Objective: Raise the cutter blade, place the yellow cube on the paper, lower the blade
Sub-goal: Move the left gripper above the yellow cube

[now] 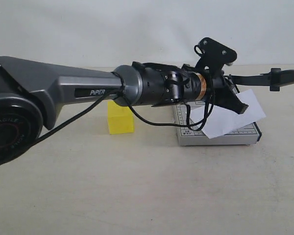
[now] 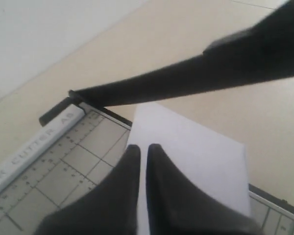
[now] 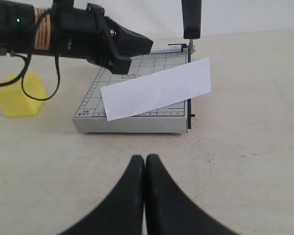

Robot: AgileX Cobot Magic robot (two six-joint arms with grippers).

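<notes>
Jaws of the right gripper point(image 3: 145, 159) are pressed together with nothing between them. It hangs well above bare table point(image 3: 245, 161), nearest of all and well short of the cutter.

Next comes the grey gridded base point(image 3: 132, 125). The paper point(image 3: 157, 90) lies askew across it, one corner sticking out past the edge on the blade side. The left gripper point(image 2: 142, 148) is above the base and paper. Its fingers are closed tip to tip and empty, and its wrist view shows only white sheet and grid below them. I cannot tell whether the tips touch the paper or hover just over it.

The cube point(image 3: 19, 95) sits on the table beside the base, on the side away from the blade. It is apart from the base and not on the sheet. The left arm passes just above and in front of it in the exterior view. Neither gripper has hold of it.

Farthest back, the blade point(image 3: 191, 19) stands raised, swung up from its hinge at the far corner of the base and clear of the paper. Its handle end runs out of the wrist views, and neither gripper is on it, so it seems to stay up by itself.

By my reading, the first step is done, since the blade is up. The other two steps are left. The cube has yet to be picked up and set on the paper, which calls for a gripper to open and go to it. After that the blade must be brought down. The paper's skewed lie may matter little, but the cube needs to land on the sheet and not on bare grid.
</notes>
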